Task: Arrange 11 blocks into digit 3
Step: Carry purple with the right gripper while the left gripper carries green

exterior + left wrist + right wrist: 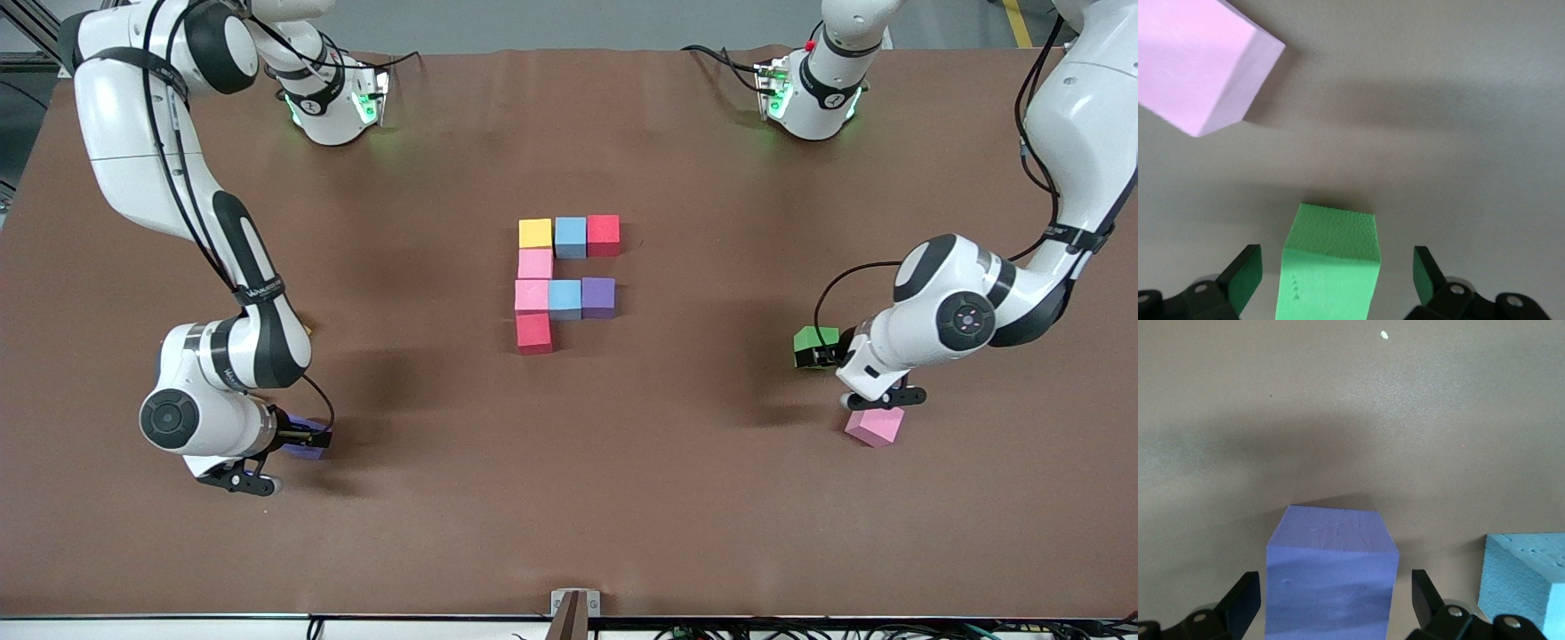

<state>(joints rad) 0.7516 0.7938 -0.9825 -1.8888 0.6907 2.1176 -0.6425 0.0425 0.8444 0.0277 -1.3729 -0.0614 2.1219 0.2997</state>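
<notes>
Fingers of both grippers stood spread, each pair flanking a cube without yet pinching it. Left gripper [1337, 277] sat low at the left arm's end of the table, astride the green block [1330, 267], with a loose pink block [1201, 60] just beside it. Right gripper [1335, 600] straddled the purple block [1331, 577] at the right arm's end; a light blue cube [1528, 583] lay near it.

At table centre the partial figure [562, 280] held eight cubes: two bars and four of the column.

Judged step: pre-grasp on the green and purple blocks. Next move called for closing squarely on opposite faces, lifting, then seating the cubes flush beside the red block [534, 333] ending the column.
</notes>
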